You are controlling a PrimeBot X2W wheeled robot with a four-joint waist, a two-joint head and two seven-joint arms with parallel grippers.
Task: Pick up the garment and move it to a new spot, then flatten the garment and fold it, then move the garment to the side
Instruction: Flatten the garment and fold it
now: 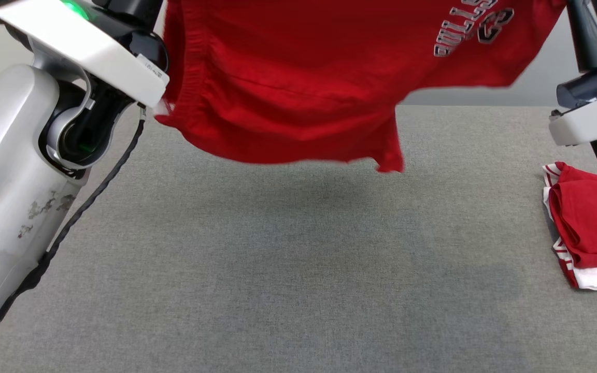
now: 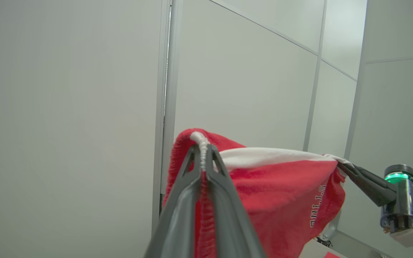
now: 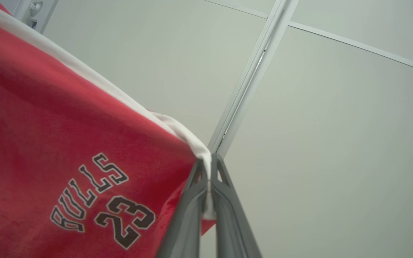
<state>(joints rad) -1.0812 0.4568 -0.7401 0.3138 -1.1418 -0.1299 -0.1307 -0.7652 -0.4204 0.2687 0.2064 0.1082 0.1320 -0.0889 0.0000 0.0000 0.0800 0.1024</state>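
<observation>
The pale forearm of the left arm stood closest, at the lower left, raised high. The left gripper was pressed together on a ribbed edge of the red garment, which hung stretched in the air above the grey table, likely so it would spread flat when lowered. The right gripper pinched the opposite, white-trimmed corner. At far right lay what seemed another folded red garment.

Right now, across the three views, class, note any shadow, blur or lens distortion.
Head view: the held-up garment casts a soft shadow on the table; its lower hem blurred. Right wrist view: the wall seam bows, lettering sharp. Left wrist view: even light.
</observation>
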